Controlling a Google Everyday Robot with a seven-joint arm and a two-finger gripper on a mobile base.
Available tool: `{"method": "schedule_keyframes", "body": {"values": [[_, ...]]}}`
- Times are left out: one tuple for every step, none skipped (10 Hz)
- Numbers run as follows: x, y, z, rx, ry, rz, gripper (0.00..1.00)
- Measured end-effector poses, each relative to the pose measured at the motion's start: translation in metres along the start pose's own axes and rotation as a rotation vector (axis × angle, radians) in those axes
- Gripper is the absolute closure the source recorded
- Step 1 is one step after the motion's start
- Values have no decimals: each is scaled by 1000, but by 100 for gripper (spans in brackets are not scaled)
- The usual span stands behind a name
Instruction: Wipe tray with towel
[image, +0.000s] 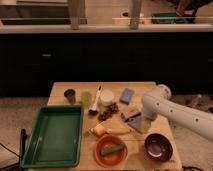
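The gripper (134, 120), partly hidden under its arm (176, 113), sits apart from the green tray (52, 136); its grasp cannot be told.

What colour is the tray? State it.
Green tray, clearest in the camera view; pincer sits right of it, above the table.

no legible text (gripper (136, 119) over table (150, 89) included)

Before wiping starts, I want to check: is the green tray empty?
Empty: the green tray shows only its bare bottom. The gripper is apart, right of it.
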Motion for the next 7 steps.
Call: {"method": "schedule_keyframes", "body": {"values": [[0, 2, 5, -1, -8, 4, 20], [2, 4, 11, -3, -16, 13, 20], [4, 4, 13, -5, -20, 19, 20], [5, 4, 15, -11, -30, 23, 20], [4, 4, 18, -18, -43, 26, 20], [4, 5, 21, -25, -55, 29, 20], [5, 5, 23, -30, -64, 32, 20]]}}
